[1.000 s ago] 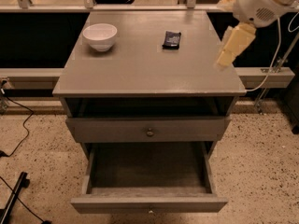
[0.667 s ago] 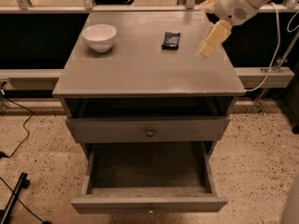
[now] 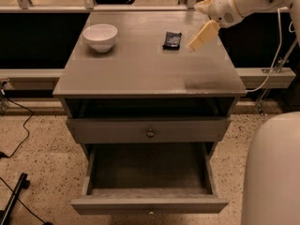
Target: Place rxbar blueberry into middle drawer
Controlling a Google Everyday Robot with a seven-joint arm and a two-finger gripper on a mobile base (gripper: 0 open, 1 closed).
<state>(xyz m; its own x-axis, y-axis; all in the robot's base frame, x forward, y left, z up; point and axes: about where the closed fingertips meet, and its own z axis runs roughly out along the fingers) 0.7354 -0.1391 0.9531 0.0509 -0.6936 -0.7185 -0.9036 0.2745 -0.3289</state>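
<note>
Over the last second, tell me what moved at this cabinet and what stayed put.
The gripper swung left from the right edge of the cabinet top and is now just right of the rxbar blueberry, apart from it. Nothing was grasped or released. The bar, the white bowl and the open middle drawer stayed as they were.

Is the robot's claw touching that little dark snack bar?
Apart. The camera view shows bare cabinet top between the rxbar blueberry and the gripper to its right.
</note>
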